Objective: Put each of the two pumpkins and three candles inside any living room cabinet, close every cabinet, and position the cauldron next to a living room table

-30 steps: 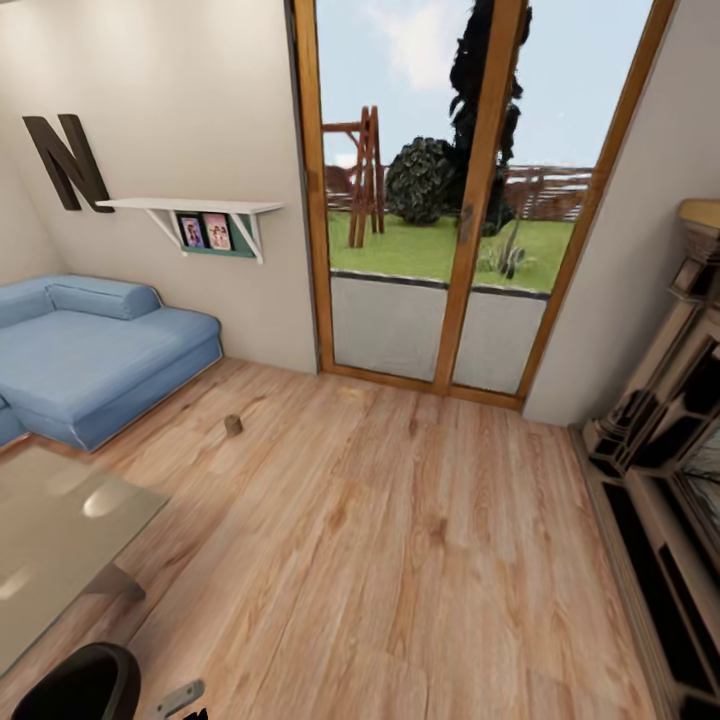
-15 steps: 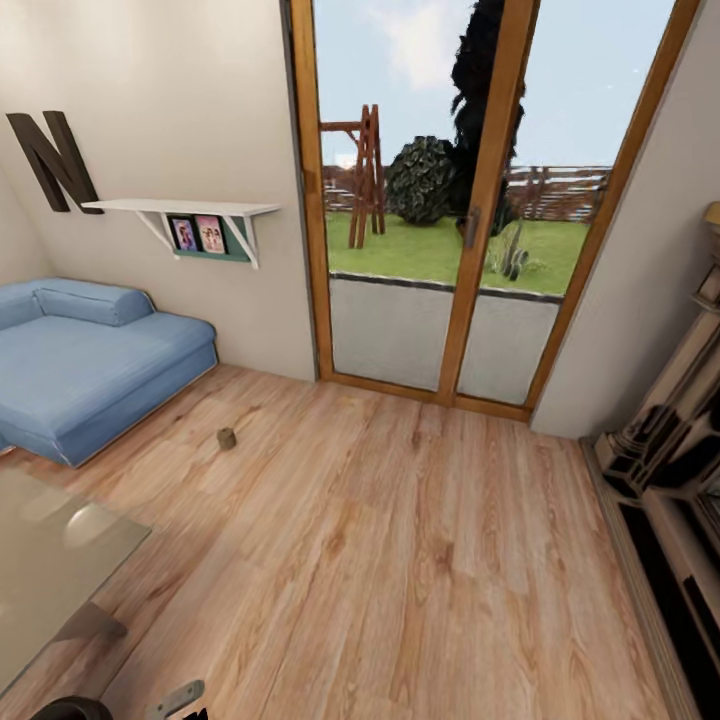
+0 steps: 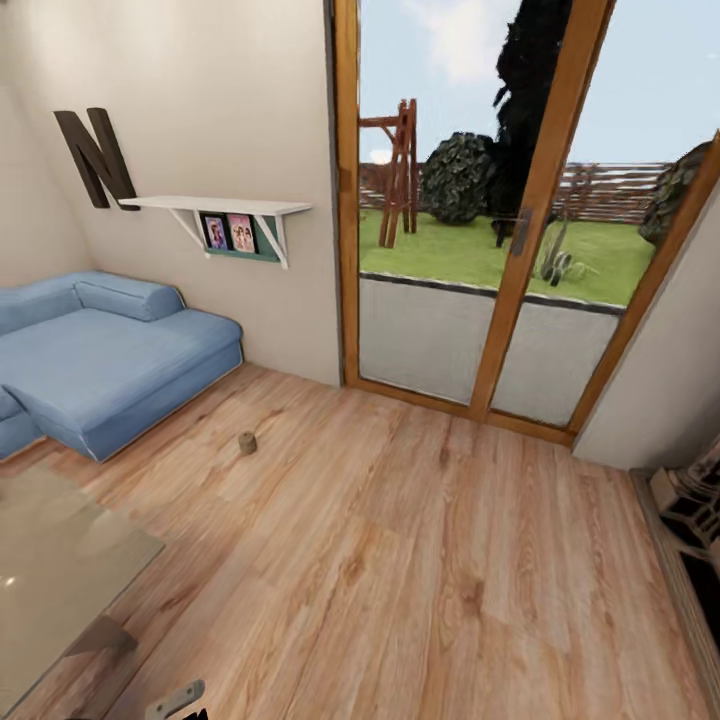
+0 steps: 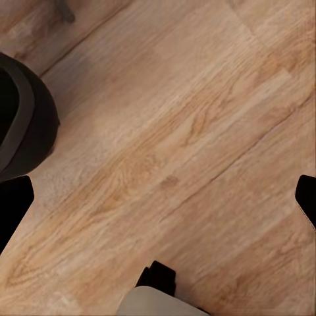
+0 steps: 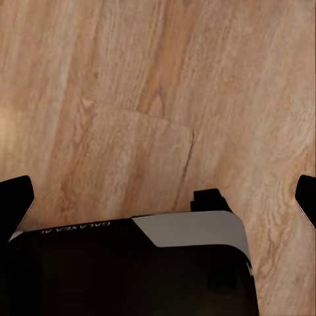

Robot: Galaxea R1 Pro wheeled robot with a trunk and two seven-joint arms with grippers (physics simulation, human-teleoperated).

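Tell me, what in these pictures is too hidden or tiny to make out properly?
- Small brownish object on the floor, head view: too small to identify.
- Glass table, head view: cut off by the picture's edge.
- Dark wall unit, head view: mostly beyond the edge.
- Black rounded thing, left wrist view: cut off; possibly the cauldron.

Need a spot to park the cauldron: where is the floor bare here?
Bare wood floor runs wide from the glass doors toward the camera. The strip between the blue sofa and the glass table is tighter, with a small candle standing there.
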